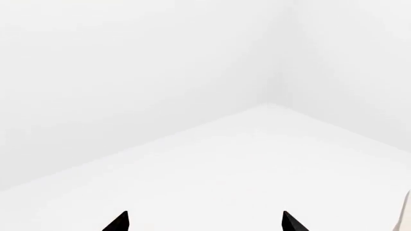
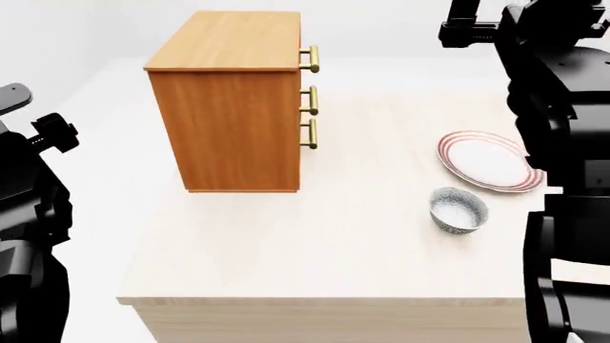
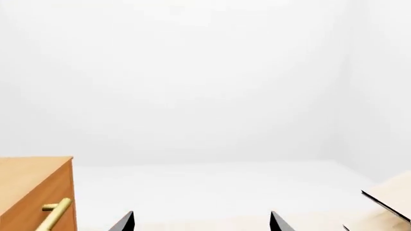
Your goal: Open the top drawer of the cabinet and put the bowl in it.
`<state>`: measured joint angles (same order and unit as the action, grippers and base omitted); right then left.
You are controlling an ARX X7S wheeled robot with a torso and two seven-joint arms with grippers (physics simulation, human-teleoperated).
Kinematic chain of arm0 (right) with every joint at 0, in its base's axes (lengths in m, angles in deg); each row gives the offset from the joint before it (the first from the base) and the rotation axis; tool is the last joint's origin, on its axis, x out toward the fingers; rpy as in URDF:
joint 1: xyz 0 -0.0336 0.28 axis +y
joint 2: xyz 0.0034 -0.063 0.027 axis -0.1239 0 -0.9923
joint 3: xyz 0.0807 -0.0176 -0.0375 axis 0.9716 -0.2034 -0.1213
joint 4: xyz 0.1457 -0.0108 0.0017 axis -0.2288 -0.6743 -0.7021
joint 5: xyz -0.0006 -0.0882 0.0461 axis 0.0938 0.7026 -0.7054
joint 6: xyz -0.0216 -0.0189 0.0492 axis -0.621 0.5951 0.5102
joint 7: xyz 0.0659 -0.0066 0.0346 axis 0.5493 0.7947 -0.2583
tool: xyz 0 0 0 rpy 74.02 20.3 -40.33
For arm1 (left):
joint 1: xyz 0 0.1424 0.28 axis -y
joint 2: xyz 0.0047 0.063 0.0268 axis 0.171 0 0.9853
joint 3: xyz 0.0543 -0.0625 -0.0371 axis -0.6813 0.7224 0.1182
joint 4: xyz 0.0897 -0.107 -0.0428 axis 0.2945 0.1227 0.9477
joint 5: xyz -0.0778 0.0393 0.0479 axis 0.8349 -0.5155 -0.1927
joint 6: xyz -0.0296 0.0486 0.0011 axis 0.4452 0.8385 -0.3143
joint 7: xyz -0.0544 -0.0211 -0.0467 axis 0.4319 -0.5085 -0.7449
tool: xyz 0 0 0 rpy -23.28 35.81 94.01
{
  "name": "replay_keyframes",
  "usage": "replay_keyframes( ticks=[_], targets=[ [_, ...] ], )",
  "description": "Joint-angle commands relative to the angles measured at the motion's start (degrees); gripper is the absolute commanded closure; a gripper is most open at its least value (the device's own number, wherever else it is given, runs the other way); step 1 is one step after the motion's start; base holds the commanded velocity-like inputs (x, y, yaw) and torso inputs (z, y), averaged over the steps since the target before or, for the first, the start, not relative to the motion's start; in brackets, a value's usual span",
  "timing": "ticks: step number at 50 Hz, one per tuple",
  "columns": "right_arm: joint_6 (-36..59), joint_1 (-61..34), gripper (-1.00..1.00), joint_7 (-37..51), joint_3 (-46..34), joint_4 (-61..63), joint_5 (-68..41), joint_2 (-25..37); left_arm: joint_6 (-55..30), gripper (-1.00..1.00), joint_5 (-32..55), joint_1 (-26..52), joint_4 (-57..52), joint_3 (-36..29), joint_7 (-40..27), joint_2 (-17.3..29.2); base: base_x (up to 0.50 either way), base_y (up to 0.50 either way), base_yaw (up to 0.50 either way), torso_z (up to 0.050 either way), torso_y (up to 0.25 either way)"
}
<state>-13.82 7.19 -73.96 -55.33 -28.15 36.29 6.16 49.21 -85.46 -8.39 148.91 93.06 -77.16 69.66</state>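
The orange-brown cabinet [image 2: 238, 100] stands at the back left of the pale table [image 2: 315, 264], its three drawers facing right and all shut. The top drawer's brass handle [image 2: 311, 58] sits just under the cabinet's top. The speckled bowl [image 2: 458, 209] stands upright near the table's right side, apart from both arms. My right gripper [image 3: 202, 222] is open and empty; the cabinet's upper corner [image 3: 32, 192] and top handle [image 3: 57, 211] show beside it. Off to the table's left, my left gripper [image 1: 205, 223] is open and empty, facing white floor and walls.
A flat plate with red rings [image 2: 488, 161] lies just behind the bowl. My right arm [image 2: 562, 107] rises along the table's right side and my left arm [image 2: 28, 214] hangs left of it. A pale wooden edge [image 3: 391, 195] shows in the right wrist view.
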Motion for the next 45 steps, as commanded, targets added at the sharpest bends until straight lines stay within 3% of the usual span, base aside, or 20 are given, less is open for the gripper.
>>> replay_keyframes(
  ticks=[1,45],
  targets=[
    [0.72,-0.92,-1.0,-0.05,0.34,-2.42,-0.38,0.23,-0.24,-1.0,-0.49,0.38,0.66,0.96,0.22,0.04,0.5,0.0,0.0,0.0,0.0],
    [0.63,-0.38,-1.0,0.62,1.46,-2.86,-1.47,0.88,-0.07,-1.0,-0.81,0.5,0.66,2.21,-0.38,0.55,0.5,0.0,0.0,0.0,0.0]
  ],
)
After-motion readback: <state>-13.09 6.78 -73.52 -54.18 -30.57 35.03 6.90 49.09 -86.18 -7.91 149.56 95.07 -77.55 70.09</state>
